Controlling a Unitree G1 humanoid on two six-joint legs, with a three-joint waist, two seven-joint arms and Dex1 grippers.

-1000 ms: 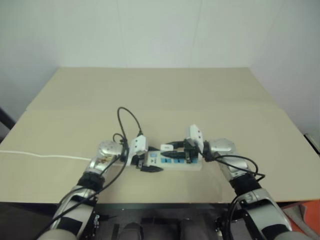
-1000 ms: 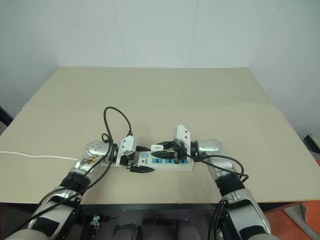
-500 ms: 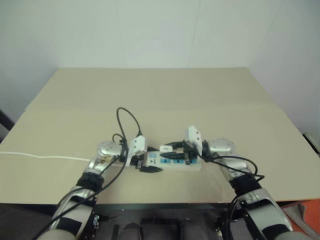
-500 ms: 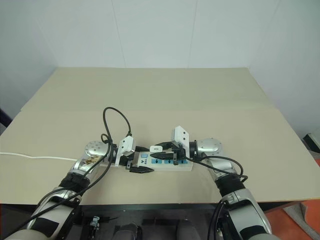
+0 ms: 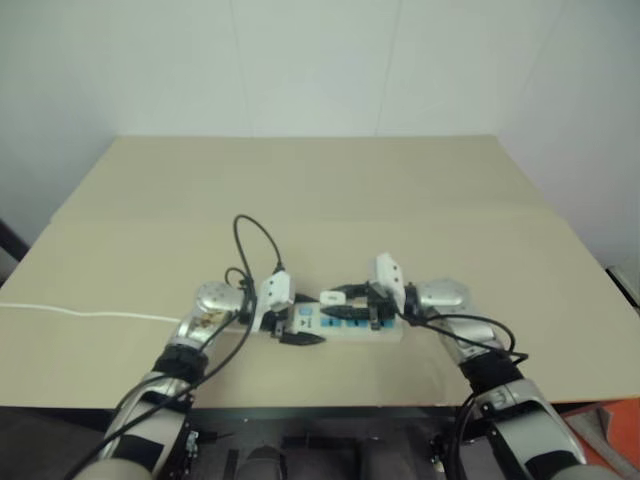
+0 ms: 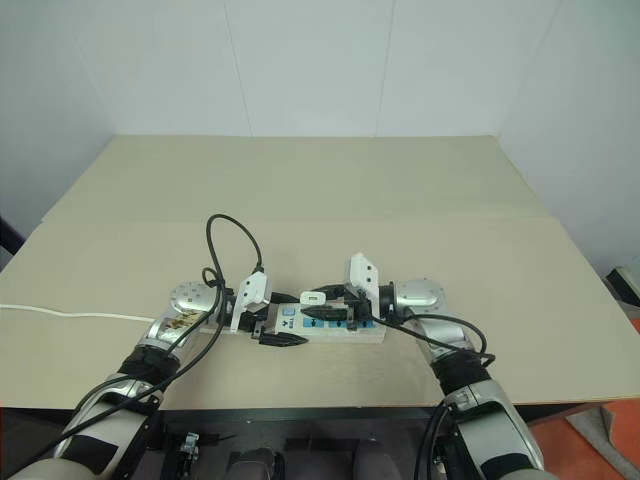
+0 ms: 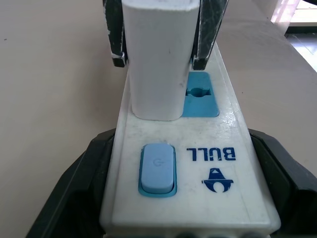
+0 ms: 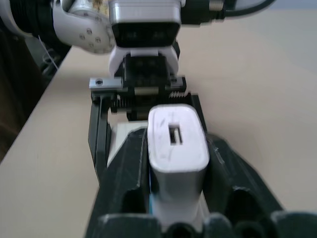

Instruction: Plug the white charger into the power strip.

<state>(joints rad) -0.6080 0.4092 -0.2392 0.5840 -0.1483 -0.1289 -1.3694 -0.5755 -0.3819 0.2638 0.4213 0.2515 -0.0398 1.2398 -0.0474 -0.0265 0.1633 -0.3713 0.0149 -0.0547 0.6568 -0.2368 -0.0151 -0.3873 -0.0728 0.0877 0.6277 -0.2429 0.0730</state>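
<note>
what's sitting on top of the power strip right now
The white charger stands upright on the power strip, on the socket panel beside the blue switch, with the right tool's fingers on either side. Its prongs and the socket beneath are covered, so full seating is unclear.

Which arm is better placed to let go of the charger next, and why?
Right. The right gripper brackets the charger, which stands upright on the strip. The left gripper straddles the strip's switch end, so it should keep steadying.
</note>
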